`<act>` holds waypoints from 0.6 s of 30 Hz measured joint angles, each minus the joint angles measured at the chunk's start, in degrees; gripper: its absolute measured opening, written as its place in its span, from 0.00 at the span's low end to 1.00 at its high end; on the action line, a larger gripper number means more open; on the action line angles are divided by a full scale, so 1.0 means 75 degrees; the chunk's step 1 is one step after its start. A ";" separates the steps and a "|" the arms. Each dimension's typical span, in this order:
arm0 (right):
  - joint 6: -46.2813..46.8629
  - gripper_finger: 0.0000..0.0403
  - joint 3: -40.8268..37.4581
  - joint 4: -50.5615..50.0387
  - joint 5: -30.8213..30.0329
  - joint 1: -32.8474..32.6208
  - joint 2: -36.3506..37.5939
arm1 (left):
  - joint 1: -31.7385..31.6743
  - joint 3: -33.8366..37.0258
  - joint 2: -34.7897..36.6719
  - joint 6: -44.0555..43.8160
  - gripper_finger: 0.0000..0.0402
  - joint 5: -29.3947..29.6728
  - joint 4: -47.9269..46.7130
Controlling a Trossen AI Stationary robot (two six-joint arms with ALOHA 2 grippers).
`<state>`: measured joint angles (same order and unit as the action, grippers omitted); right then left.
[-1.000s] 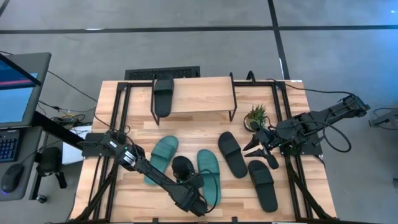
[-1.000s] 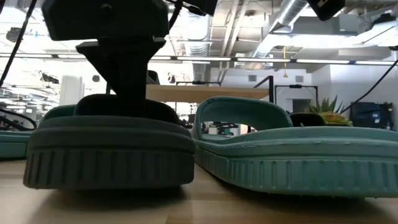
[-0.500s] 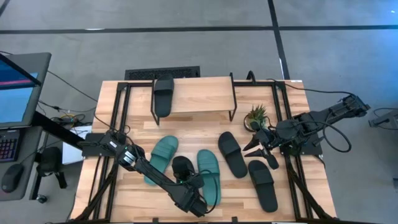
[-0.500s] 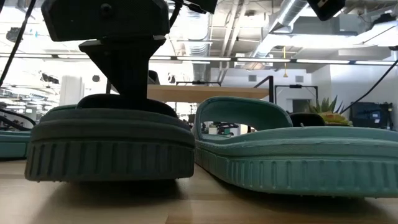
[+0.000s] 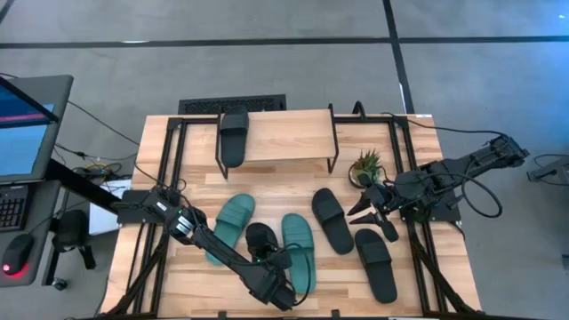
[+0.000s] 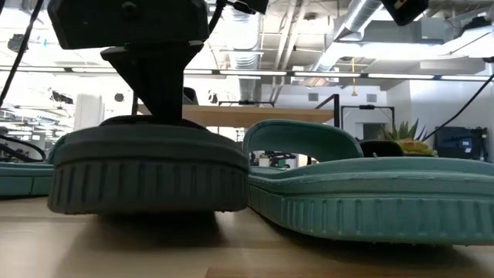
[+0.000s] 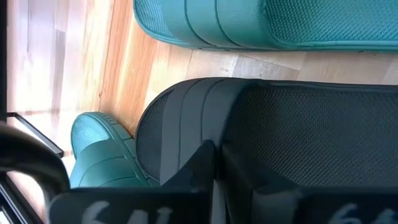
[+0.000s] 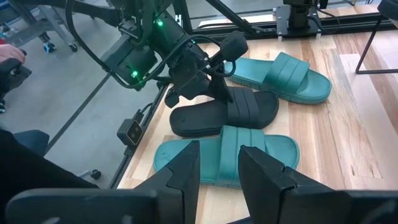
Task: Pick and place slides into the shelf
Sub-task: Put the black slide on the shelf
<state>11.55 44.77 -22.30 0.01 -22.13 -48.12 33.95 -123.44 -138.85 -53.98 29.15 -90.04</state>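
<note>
A black slide (image 5: 260, 238) lies between two teal slides (image 5: 233, 227) (image 5: 300, 252) near the table's front edge. My left gripper (image 5: 264, 256) is shut on it; the low view shows it coming down onto that slide (image 6: 147, 174). Two more black slides (image 5: 332, 220) (image 5: 375, 263) lie flat to the right. My right gripper (image 8: 217, 171) hangs open above them with nothing between its fingers. Another black slide (image 5: 233, 135) rests sole-down at the left end of the shelf's top board (image 5: 293, 135). My left gripper is shut on the black slide's ribbed strap (image 7: 199, 134), the two fingers (image 7: 205, 168) close together at the strap's edge. It comes slanting down from above (image 8: 221, 93). The slide stays level with its sole close to the table; its near end (image 6: 147, 208) looks slightly raised.
A small potted plant (image 5: 364, 166) stands right of the shelf, near my right arm. A keyboard (image 5: 231, 105) lies behind the shelf. Black frame rails (image 5: 169, 169) run along both table sides. Bare wood (image 5: 276, 182) lies between the shelf and the slides.
My left gripper has stayed in place and closed on the black slide's strap. The slide has shifted a little toward the table's right, and its near end has come up slightly off the wood.
</note>
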 joint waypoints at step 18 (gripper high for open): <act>-0.0009 0.24 0.0000 0.0002 0.0000 0.0003 0.0003 | 0.0023 -0.0493 0.0000 0.0575 0.00 0.0083 0.0003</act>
<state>11.49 44.77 -22.29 0.01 -22.11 -48.10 34.13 -127.13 -138.85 -49.66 29.77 -90.02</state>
